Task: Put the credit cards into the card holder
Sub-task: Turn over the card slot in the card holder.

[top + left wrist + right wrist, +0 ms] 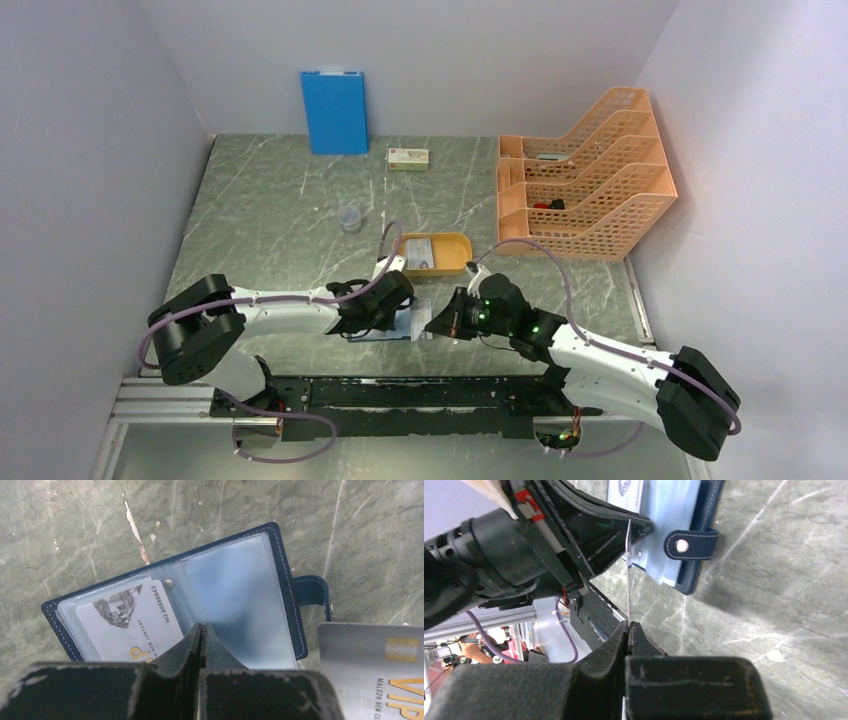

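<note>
Pinching a credit card just beside the card holder, your right gripper should next slide it into the empty sleeve under your pressed-together left gripper.

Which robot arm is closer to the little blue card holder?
Left. The left gripper is shut, right over the card holder and its clear pages. The right gripper is beside it, near the strap, pinching a credit card.
</note>
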Controlling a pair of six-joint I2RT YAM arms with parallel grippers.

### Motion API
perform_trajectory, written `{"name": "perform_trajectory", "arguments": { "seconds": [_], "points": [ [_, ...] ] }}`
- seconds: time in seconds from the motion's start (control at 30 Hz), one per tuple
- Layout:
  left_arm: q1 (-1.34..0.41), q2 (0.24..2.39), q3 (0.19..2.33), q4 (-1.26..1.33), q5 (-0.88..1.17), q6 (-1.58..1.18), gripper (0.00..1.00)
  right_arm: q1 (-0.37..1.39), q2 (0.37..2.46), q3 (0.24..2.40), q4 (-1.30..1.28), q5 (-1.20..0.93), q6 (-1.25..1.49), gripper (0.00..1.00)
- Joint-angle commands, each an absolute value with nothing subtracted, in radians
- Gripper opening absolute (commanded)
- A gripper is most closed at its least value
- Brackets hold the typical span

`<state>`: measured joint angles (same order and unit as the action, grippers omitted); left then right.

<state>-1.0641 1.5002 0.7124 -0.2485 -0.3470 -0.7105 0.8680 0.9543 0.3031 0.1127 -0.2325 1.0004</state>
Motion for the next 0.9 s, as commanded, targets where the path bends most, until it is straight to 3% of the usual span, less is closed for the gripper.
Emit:
{"name": "perform_trajectory", "arguments": {
  "seconds": [0.0, 0.87],
  "points": [
    [-1.047, 1.526, 0.684, -0.28, -0.333, -0.696, 0.05, 0.853, 0.937, 0.288, 0.032, -0.268, 0.973, 0.0],
    [-1.038, 1.532, 0.672, -0.264, -0.319, -0.702, 0.05, 0.852, 1.094, 0.284, 0.148, -0.363, 1.005, 0.0]
  ]
}}
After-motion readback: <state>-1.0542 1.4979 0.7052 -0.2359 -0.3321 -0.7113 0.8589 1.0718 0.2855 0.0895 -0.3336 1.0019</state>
